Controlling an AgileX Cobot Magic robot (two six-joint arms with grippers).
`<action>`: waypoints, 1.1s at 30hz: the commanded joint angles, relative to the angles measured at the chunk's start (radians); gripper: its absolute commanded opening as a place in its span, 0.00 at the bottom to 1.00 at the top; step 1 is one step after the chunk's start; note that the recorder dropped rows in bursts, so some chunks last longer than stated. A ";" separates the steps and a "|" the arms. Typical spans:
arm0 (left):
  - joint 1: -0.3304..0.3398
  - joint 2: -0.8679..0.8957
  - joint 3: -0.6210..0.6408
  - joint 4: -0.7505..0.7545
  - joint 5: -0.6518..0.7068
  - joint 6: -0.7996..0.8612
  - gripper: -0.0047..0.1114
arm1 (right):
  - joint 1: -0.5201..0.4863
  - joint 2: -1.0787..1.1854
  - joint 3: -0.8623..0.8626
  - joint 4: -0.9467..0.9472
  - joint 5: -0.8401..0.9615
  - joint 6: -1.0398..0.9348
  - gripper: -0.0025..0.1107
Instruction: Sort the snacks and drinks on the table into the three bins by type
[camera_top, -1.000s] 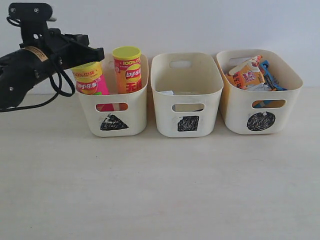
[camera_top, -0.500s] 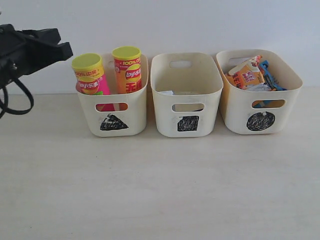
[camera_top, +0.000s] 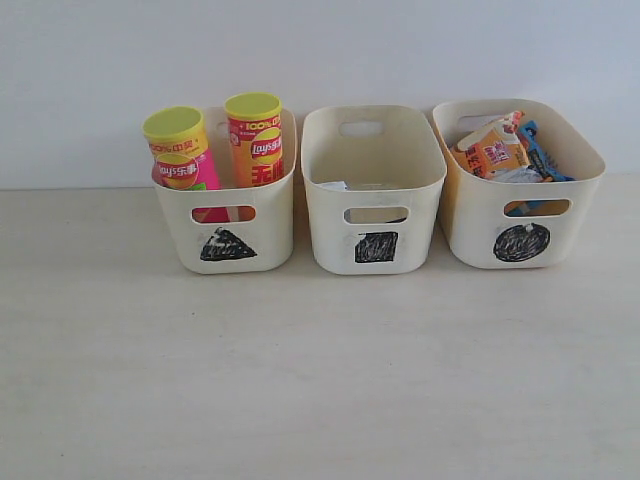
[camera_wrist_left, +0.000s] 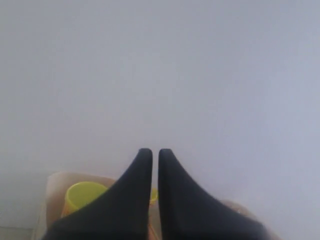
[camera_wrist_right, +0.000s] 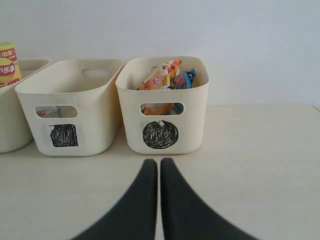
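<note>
Pale table (camera_top: 300, 380), white wall; reference: square bin (camera_top: 330, 230); cans (camera_top: 255, 140) stand in triangle bin (camera_top: 272, 235), left of it; bags (camera_top: 495, 150) fill circle bin (camera_top: 468, 225), right of it; cartons (camera_wrist_right: 49, 112) barely show inside it; left gripper (camera_wrist_left: 151, 152) and right gripper (camera_wrist_right: 159, 162): jaws together, empty; sorting looks finished; park both arms.

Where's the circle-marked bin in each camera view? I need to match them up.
Exterior: the circle bin stands at the right end of the row.
Left wrist: not in it.
Right wrist: circle bin mid-picture, ahead of the right gripper.
Shared landmark: the square bin beside it.
</note>
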 joint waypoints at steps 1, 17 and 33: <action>0.002 -0.151 0.086 0.023 -0.029 -0.055 0.07 | 0.003 -0.005 0.005 0.000 -0.003 -0.010 0.02; 0.002 -0.431 0.214 0.027 0.054 -0.067 0.07 | 0.003 -0.005 0.005 0.000 -0.003 -0.010 0.02; 0.007 -0.431 0.218 -0.023 0.140 0.010 0.07 | 0.003 -0.005 0.005 0.000 -0.003 -0.010 0.02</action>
